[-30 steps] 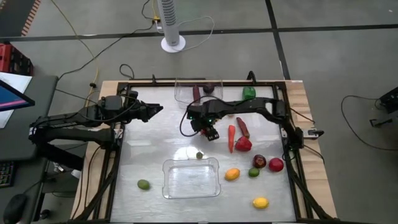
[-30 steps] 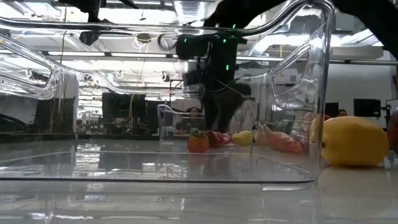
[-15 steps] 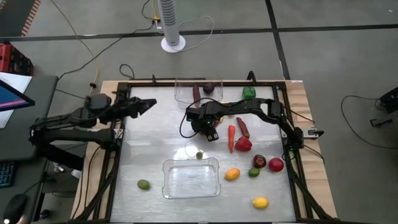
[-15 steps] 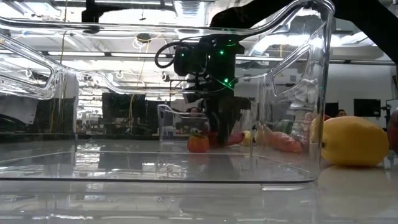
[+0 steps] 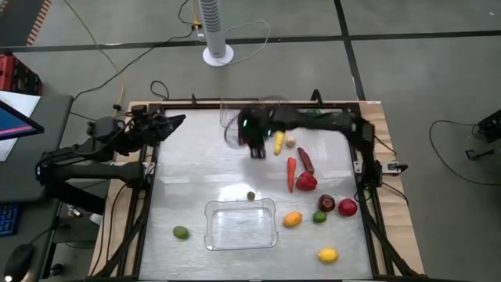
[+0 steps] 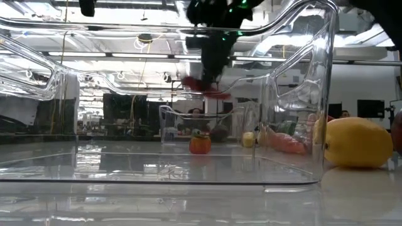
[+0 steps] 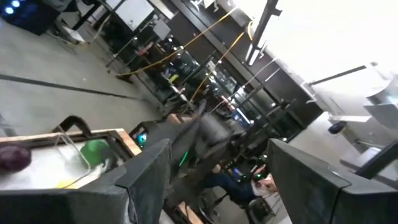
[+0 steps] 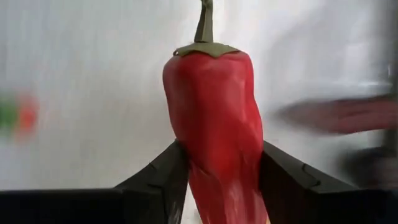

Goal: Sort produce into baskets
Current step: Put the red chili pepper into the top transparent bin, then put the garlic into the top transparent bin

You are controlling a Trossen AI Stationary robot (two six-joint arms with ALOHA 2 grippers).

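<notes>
The right gripper (image 5: 257,149) is hanging above the table (image 5: 188,196) just beside the far basket (image 5: 228,117), its fingers (image 8: 155,174) clenching a red chili (image 8: 214,124) clear of the surface; the left gripper (image 5: 174,121) is waiting at the table's left edge, fingers spread and grasping nothing; open tabletop is lying between them; the near basket (image 5: 240,225) is sitting empty by the front edge; carrot (image 5: 291,172), lemon (image 5: 328,254) and lime (image 5: 181,232) are lying loose outside both baskets.
</notes>
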